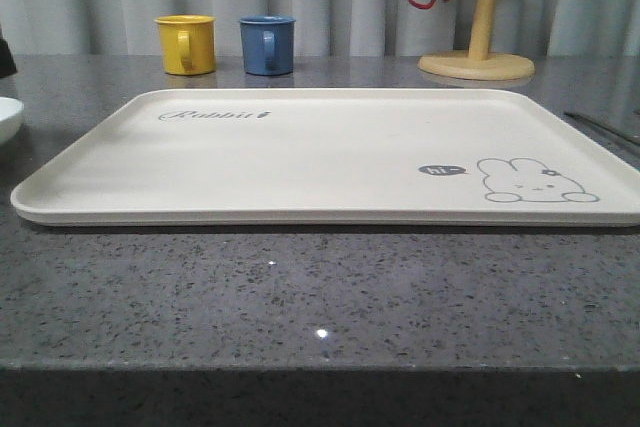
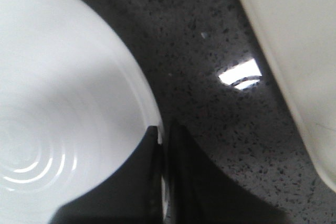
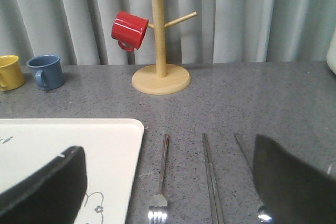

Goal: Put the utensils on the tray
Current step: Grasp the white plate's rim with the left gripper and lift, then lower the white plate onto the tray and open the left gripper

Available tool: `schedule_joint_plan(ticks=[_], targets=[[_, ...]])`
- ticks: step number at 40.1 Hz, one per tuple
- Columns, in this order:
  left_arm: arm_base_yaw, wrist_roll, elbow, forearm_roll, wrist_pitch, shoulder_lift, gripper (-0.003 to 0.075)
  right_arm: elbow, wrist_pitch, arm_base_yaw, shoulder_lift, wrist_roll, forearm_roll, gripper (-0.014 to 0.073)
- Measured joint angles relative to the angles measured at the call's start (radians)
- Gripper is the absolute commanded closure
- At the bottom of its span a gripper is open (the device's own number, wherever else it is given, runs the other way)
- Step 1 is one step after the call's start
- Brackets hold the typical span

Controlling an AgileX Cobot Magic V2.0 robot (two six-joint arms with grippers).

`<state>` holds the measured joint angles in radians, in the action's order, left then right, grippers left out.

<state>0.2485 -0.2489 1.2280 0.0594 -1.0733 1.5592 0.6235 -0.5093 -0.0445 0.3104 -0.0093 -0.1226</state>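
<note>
The right gripper (image 3: 168, 182), jaws spread wide and empty, hovers over the fork (image 3: 160, 182), chopsticks (image 3: 211, 182) and spoon (image 3: 252, 177). These lie side by side on the counter just beside the bare tray (image 3: 79, 135), handles pointing away toward the mug tree (image 3: 159, 40). No pickup has begun; the next move is probably to descend and pinch the fork's thin handle. The left gripper (image 2: 164, 145) is closed on the rim of a white plate (image 2: 58, 108).

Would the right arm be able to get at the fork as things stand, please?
Probably yes. The fork lies flat on bare counter just off the tray, between the open fingers of the right gripper, with the chopsticks lying apart alongside it.
</note>
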Motion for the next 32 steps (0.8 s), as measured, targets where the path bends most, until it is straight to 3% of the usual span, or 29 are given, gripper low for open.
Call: schedule_joint_plan(ticks=[16,32], targets=[[0.097,0.002,0.355,0.036,-0.165,-0.044,0.0739,0.000,-0.002,0.000,0.000,0.000,0.000,-0.0068],[0.397,0.049,0.492,0.038,-0.181,0.084,0.0739,0.000,-0.002,0.000,0.000,0.000,0.000,-0.0068]])
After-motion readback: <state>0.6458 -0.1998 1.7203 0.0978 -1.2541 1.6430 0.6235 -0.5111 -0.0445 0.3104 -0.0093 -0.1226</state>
